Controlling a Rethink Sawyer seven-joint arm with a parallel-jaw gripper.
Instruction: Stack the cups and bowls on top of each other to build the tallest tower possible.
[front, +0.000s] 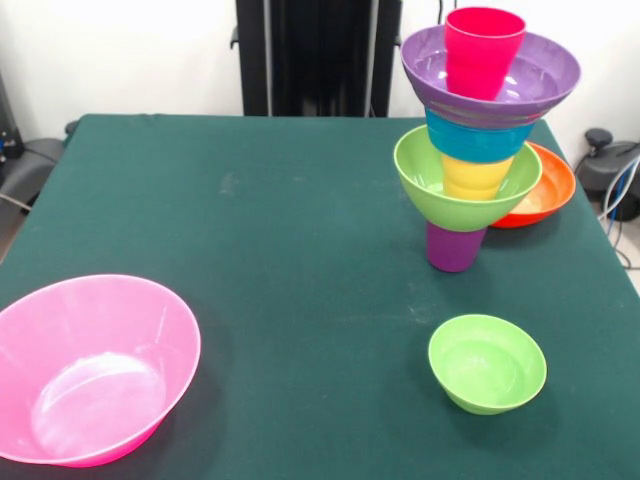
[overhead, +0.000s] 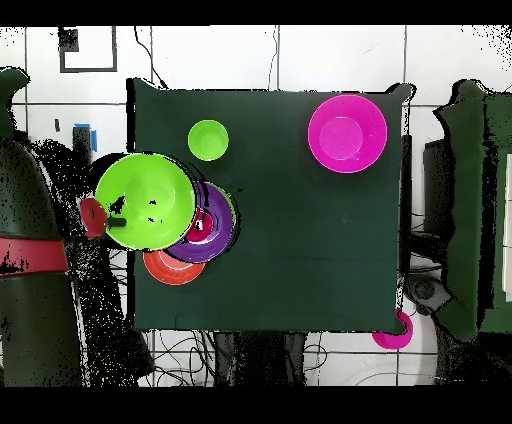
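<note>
The tower stands at the right in the front view: a purple cup (front: 455, 248) as base, then a lime green bowl (front: 467, 190), a yellow cup (front: 476, 176), a blue cup (front: 480, 140), a wide purple bowl (front: 490, 80) and a red cup (front: 484, 48). In the overhead view the purple bowl (overhead: 218, 232) and red cup (overhead: 200, 226) show. A third lime green bowl (overhead: 145, 198) looks large there, high up and left of the tower. My gripper (overhead: 110, 220), red and black, grips that bowl's left rim. The front view shows neither.
An orange-red bowl (front: 545, 190) (overhead: 170, 268) sits right behind the tower. A small lime green bowl (front: 487, 362) (overhead: 208, 138) stands in front of it. The large pink bowl (front: 90, 370) (overhead: 347, 133) sits at the table's other near corner. The pedestal (front: 320, 55) stands behind the table.
</note>
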